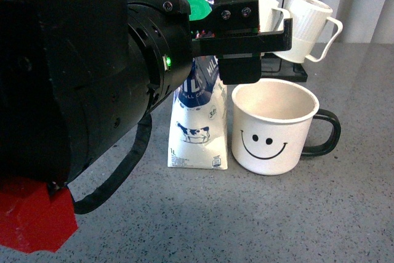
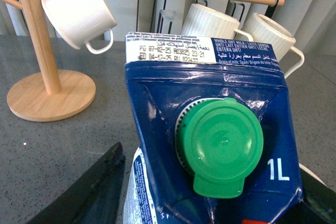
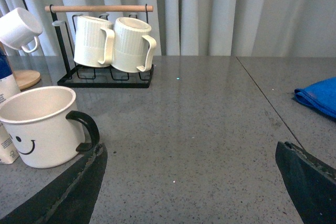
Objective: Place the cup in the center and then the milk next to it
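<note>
Milk carton [image 1: 198, 129] stands upright on the gray tabletop [image 1: 246, 214] in the front view, just left of the smiley-face cup [image 1: 274, 126], the two nearly touching at their bases. The cup sits upright with its open mouth up, its smiling face turned toward my body camera and its black handle [image 1: 325, 132] pointing to my right.

My left fingers [image 1: 240, 35] reach over the top of the carton, and my left arm fills most of the left side of the front view. In my left wrist view the carton's blue gabled top and round green cap [image 2: 219, 145] sit close below the camera, with my dark fingers [image 2: 89, 192] showing at either side of it. I cannot tell whether they press on the carton or stand slightly off it.

My right fingers [image 3: 63, 192] are spread wide with nothing between them, hovering low over bare tabletop to the right of the cup; the right wrist view shows the cup's handle just beyond one finger.

Behind the cup, a black wire rack [image 3: 105, 74] with a wooden bar carries two ribbed white mugs [image 3: 113, 43]. A wooden mug tree [image 2: 44, 72] further left holds a small plain white cup [image 2: 79, 13]. A blue cloth [image 3: 317, 95] lies on the tabletop far to my right.
</note>
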### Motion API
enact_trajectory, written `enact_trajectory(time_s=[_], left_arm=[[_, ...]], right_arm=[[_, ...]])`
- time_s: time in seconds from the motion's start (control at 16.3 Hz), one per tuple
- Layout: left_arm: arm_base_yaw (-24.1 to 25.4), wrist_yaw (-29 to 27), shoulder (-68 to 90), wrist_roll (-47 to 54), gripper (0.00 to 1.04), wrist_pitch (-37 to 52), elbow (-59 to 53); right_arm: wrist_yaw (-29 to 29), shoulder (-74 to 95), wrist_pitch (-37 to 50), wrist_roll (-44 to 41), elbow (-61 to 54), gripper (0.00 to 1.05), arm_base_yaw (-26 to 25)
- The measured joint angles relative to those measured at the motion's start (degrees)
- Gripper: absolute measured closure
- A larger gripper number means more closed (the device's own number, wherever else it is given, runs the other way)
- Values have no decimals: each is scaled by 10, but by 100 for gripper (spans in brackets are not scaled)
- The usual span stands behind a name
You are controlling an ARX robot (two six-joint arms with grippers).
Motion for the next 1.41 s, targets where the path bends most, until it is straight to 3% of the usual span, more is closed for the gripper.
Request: enact_trajectory(time_s=[0.12,0.43,0.67,0.74,0.8,0.86,1.16,1.41], left_arm=[[0,2,-23,0,7,-3,-3],[16,25,-127,16,7,-33,-34],[75,81,-289,112,7,-67,-59],[88,66,-332,125,11,-126,-62],[111,10,-387,123,25,-202,-86],[141,14,-427,122,37,-207,-135],[251,123,-549,121,104,-192,-280],[304,178,-625,119,104,-211,-339]], right_arm=[[0,0,0,0,0,7,0],[0,0,0,0,0,7,0],[0,0,0,0,0,7,0],[0,0,0,0,0,7,0],[0,0,0,0,0,7,0],[0,0,0,0,0,7,0],[0,0,0,0,0,7,0],[0,0,0,0,0,7,0]])
